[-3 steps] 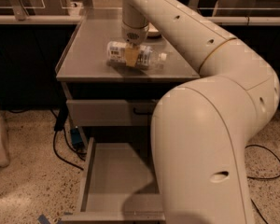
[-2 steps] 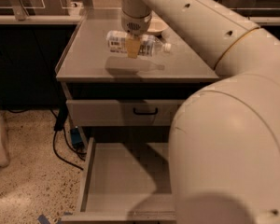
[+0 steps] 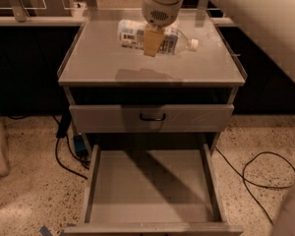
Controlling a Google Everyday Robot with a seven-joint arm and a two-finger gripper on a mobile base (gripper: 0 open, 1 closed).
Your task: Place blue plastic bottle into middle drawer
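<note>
My arm is coming in from the top of the view, wrist pointing down at a tilt over the cabinet top [image 3: 98, 63] — my gripper [image 3: 153, 45] is clamping the blue plastic bottle [image 3: 132, 35] around its middle. The bottle is hanging sideways above the top, cap to the right, shadow beneath it — the middle drawer [image 3: 152, 186] is sitting pulled open below.

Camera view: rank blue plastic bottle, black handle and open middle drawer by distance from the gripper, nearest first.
The gripper hangs above the cabinet top.
1. blue plastic bottle: clamped in the gripper, lifted off the top.
2. black handle: below, on the closed drawer front.
3. middle drawer: lowest, pulled out toward the camera.
</note>
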